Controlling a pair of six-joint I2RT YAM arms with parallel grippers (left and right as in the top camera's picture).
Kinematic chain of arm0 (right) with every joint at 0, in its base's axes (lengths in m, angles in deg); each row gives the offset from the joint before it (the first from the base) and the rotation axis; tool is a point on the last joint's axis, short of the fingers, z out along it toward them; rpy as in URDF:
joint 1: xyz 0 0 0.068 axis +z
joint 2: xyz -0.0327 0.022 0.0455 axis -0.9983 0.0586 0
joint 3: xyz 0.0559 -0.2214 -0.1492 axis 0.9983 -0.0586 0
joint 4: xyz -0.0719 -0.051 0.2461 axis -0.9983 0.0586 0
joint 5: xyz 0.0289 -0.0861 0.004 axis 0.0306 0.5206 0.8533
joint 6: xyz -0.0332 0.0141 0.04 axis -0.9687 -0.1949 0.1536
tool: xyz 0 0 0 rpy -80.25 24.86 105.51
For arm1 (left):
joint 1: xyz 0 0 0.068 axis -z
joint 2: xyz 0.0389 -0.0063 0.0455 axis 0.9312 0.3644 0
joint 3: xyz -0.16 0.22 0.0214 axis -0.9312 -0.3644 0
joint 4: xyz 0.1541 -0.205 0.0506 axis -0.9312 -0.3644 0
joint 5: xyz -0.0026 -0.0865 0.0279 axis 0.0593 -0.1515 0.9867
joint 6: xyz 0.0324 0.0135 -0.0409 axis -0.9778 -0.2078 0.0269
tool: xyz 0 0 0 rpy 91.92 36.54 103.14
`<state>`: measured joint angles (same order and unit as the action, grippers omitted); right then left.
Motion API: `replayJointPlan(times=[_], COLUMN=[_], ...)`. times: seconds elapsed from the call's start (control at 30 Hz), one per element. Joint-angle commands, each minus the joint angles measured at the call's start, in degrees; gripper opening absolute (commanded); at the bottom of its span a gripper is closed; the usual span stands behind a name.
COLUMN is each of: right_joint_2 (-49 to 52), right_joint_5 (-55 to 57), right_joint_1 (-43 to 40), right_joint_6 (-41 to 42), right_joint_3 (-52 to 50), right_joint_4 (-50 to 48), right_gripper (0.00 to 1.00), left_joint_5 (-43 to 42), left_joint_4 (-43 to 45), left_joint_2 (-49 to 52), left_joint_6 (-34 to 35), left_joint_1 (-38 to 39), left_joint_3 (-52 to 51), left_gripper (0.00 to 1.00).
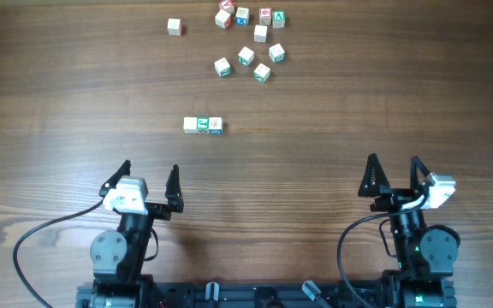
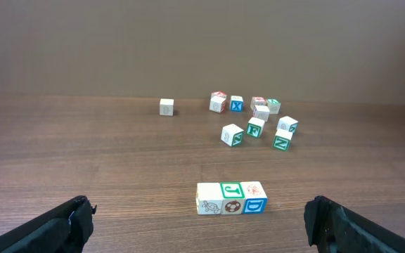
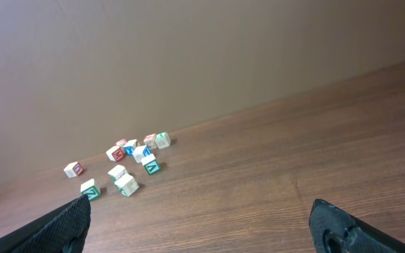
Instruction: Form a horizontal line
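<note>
Nearest sit the left gripper (image 1: 151,168) and right gripper (image 1: 394,161), each with fingers spread wide apart and holding nothing, at the near edge of the wooden desk (image 1: 383,94). Far off, just right of centre, lie the loose cubes (image 1: 246,56), scattered, with red, blue and green marks. Between them and the left gripper lies the row of three cubes (image 1: 203,125), touching side to side, running left to right, the middle one green-marked. One single cube (image 1: 175,26) sits apart, far left.
</note>
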<state>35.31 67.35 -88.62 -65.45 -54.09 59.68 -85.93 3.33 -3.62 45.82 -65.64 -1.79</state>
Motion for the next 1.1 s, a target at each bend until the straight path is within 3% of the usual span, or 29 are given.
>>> replayJointPlan(times=[0.0,0.53,0.8,1.07], right_joint_2=[-0.35,-0.35,-0.35,-0.35], right_joint_5=[-0.24,0.66,-0.04,0.0], right_joint_1=[-0.24,0.35,5.95,6.05], right_joint_6=[0.46,-0.17,-12.92,-13.42], right_joint_3=[-0.07,-0.07,-0.07,-0.07], right_joint_4=[-0.31,-0.33,-0.35,-0.31], right_gripper=[1.0,1.0,1.0,1.0], left_joint_5=[0.98,0.98,0.98,0.98], left_joint_4=[-0.24,-0.24,-0.24,-0.24], left_joint_2=[-0.87,-0.87,-0.87,-0.87], left_joint_6=[0.57,0.57,0.57,0.57], left_joint_1=[-0.37,-0.37,-0.37,-0.37], left_joint_3=[-0.37,-0.37,-0.37,-0.37], left_gripper=[1.0,1.0,1.0,1.0])
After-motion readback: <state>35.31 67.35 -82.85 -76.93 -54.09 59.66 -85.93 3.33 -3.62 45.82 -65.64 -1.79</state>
